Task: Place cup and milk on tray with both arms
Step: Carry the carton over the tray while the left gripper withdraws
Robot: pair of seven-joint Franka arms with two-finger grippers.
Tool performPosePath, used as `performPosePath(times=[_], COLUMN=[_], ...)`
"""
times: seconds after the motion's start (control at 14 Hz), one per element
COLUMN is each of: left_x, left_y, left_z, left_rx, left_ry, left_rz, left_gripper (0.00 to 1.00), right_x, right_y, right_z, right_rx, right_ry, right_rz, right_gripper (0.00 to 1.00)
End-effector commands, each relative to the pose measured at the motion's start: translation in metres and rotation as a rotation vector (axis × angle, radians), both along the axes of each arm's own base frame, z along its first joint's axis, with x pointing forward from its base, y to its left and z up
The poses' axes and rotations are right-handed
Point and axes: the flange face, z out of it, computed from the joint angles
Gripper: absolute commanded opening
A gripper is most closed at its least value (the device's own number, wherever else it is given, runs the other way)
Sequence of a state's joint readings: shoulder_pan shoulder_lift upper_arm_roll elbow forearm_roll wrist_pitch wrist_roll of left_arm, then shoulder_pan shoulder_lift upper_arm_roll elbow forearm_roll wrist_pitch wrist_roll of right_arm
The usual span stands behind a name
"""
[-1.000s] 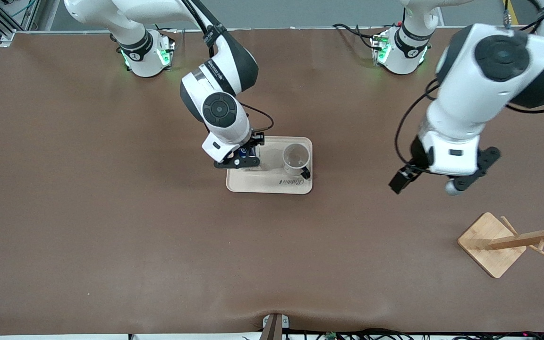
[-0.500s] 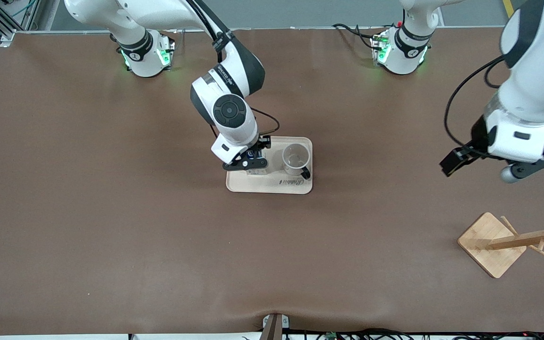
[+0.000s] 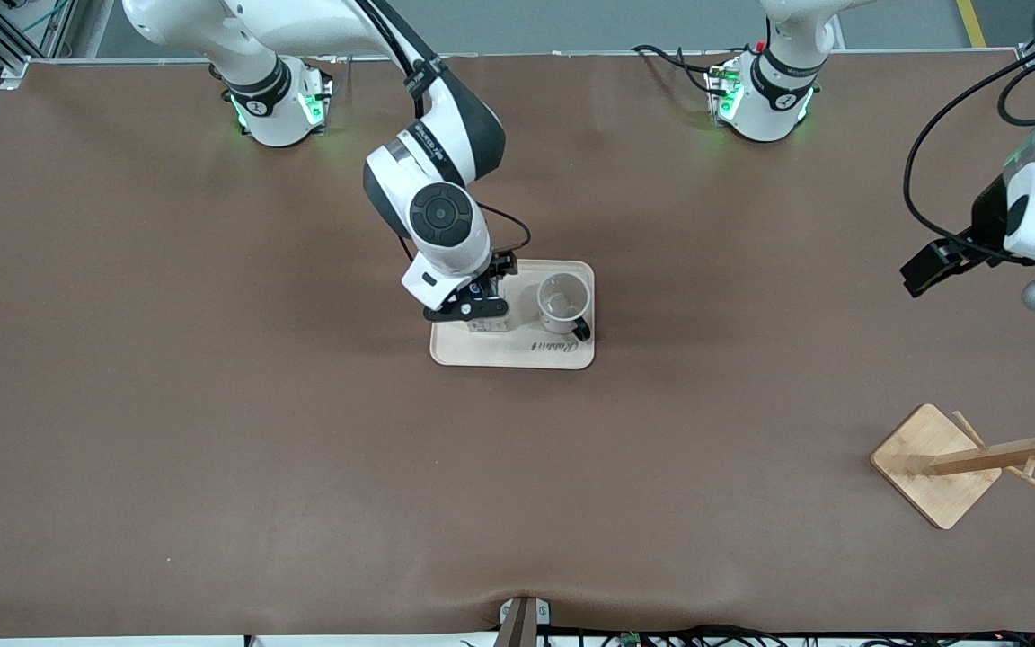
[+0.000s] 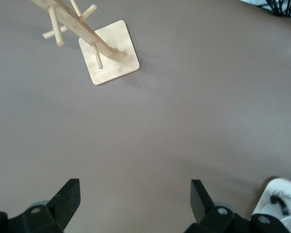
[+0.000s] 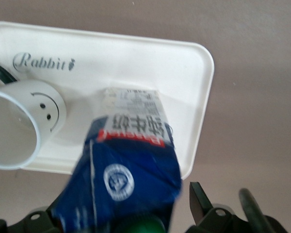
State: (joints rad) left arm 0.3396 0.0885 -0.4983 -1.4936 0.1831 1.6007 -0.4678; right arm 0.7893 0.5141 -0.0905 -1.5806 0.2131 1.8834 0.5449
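The cream-white tray (image 3: 517, 355) lies mid-table. The white smiley cup (image 3: 562, 301) stands upright on it at the left arm's end; it also shows in the right wrist view (image 5: 19, 126). The blue-and-white milk carton (image 3: 486, 319) stands on the tray (image 5: 136, 63) beside the cup. My right gripper (image 3: 473, 301) is open around the carton (image 5: 131, 160); one fingertip (image 5: 199, 199) stands clear of its side, the other is hidden by it. My left gripper (image 3: 1012, 270) is open and empty, up over bare table toward the left arm's end (image 4: 133, 194).
A wooden cup rack (image 3: 935, 463) with a square base stands upright toward the left arm's end, nearer the front camera; it also shows in the left wrist view (image 4: 109, 58). Brown table surface surrounds the tray.
My right gripper carried the milk carton a little toward the cup and set it on the tray. My left arm swung away from the tray toward its own end of the table.
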Motion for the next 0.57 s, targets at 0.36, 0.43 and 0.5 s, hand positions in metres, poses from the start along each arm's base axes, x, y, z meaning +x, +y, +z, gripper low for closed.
performPosePath(times=[0.36, 0.43, 0.5], left_x=[-0.010, -0.012, -0.012], left_y=[0.041, 0.041, 0.038], left_z=[0.023, 0.022, 0.022], left_rx=[0.012, 0.015, 0.016], left_ry=[0.047, 0.059, 0.061], left_rz=[-0.162, -0.165, -0.175], left_gripper=[1.00, 1.00, 1.00], right_x=[0.036, 0.050, 0.064], right_y=[-0.008, -0.021, -0.039], right_z=[0.115, 0.128, 0.135], right_rx=[0.049, 0.065, 0.074], right_ry=[-0.046, -0.068, -0.078], right_rz=[-0.018, -0.042, -0.073], right_gripper=[1.00, 1.00, 1.00])
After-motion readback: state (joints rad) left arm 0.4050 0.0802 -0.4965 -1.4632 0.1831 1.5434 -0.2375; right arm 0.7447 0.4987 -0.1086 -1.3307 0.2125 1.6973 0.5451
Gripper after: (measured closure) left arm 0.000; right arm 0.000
